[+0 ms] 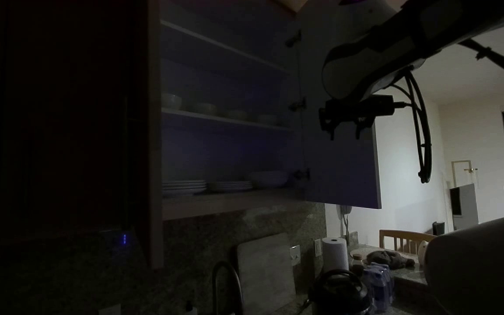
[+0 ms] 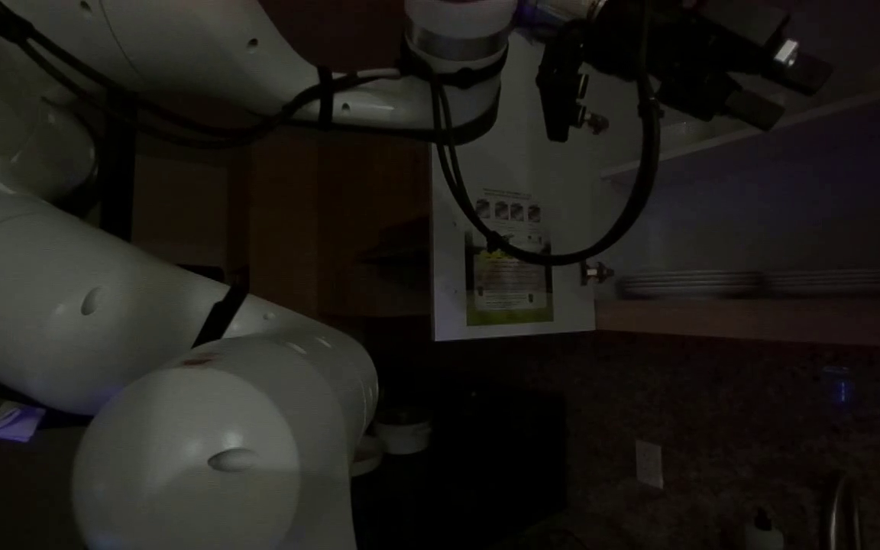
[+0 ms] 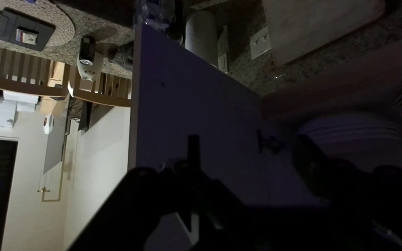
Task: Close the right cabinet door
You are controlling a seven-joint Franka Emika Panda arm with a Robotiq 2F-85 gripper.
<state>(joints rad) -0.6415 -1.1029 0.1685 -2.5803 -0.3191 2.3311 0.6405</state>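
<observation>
The right cabinet door [image 1: 344,170] stands swung open in an exterior view, its plain grey-blue inner face showing. In the wrist view the same door [image 3: 194,94] runs from its pale free edge at left back to a dark hinge. Its outer side and bar handle are hidden. My gripper [image 1: 344,135] is in front of the door's inner face; whether it touches is unclear. In the wrist view the gripper [image 3: 246,146] has its dark fingers spread wide with nothing between them. The gripper [image 2: 787,92] also shows in an exterior view, where the right door is out of view.
The open cabinet has shelves with bowls [image 1: 204,108] and stacked plates [image 1: 184,186]. The dark left door [image 1: 155,153] stands open too; its inner face carries a poster [image 2: 512,267]. Below are a cutting board [image 1: 266,275], a paper towel roll [image 1: 335,256] and a dark pot [image 1: 339,293].
</observation>
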